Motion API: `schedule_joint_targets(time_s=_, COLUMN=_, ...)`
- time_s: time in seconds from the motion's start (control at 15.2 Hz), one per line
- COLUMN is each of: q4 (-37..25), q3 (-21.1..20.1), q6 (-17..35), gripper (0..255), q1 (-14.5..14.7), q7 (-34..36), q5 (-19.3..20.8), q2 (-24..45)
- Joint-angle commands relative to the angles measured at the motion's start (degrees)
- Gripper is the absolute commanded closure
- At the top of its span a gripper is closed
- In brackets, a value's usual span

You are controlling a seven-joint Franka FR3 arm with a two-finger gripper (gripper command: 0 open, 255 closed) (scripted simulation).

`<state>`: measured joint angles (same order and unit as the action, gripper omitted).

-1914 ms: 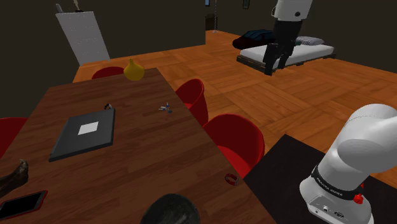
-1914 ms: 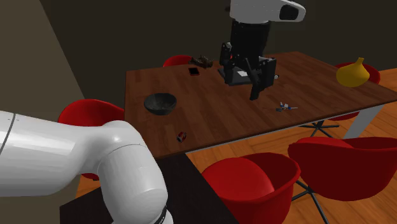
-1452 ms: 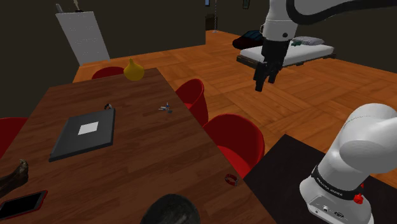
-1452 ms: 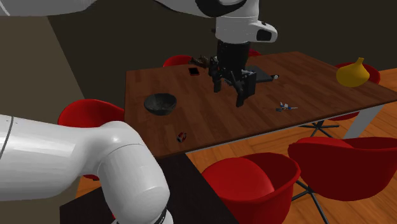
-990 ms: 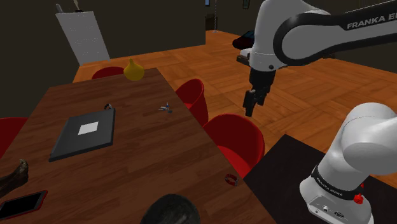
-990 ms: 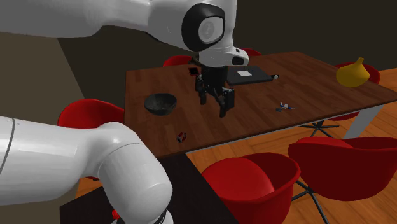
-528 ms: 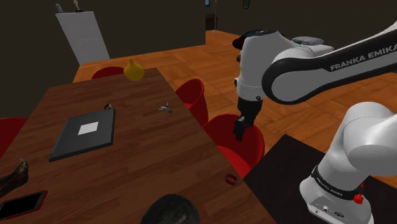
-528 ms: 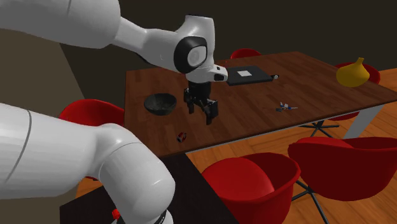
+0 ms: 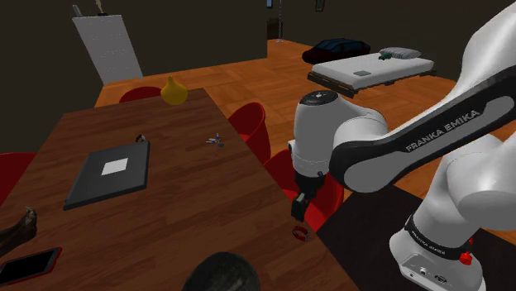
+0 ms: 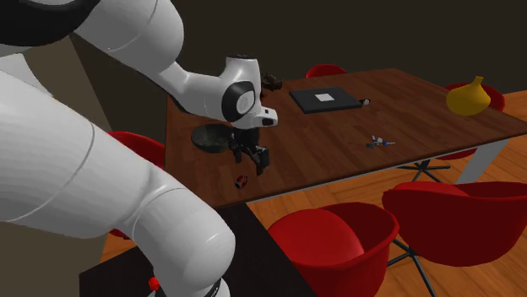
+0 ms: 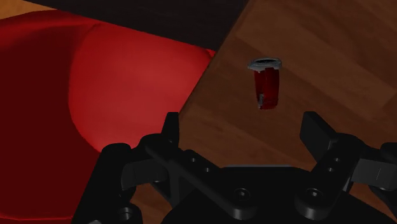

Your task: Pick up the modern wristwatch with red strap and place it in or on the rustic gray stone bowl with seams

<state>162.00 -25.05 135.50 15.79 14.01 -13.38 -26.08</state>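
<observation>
I see my end effector [image 11: 242, 124] spread apart, empty, above the red-strap wristwatch [image 11: 266, 84], near the surface [image 11: 337, 51] edge

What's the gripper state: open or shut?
Open. In the wrist view the gripper fingers stand apart; the red-strapped watch lies on the table beyond them, untouched.

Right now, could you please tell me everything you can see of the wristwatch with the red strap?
The wristwatch has a glossy red strap closed into a loop and a grey, metal-looking case at one end. It lies on the brown wooden table, close to the table's edge, with a red chair just beyond that edge. Only the tabletop touches it. The open gripper hovers above it, clear of the strap.
</observation>
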Motion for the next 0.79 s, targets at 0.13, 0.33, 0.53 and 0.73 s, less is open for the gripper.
schedule_joint_targets(time_s=0.13, q4=-0.21, q3=-5.10, q6=8.79, gripper=0, q1=0.10, q7=3.85, q5=1.50, q2=9.35)
schedule_joint_targets(time_s=0.33, q4=-0.03, q3=-6.44, q6=12.30, gripper=0, q1=-0.72, q7=5.44, q5=3.11, q2=12.86)
schedule_joint_targets(time_s=0.53, q4=0.39, q3=-7.31, q6=15.79, gripper=0, q1=-1.97, q7=6.99, q5=5.24, q2=16.13)
schedule_joint_targets(time_s=0.73, q4=0.62, q3=-8.01, q6=18.78, gripper=0, q1=-3.27, q7=8.89, q5=7.93, q2=19.13)
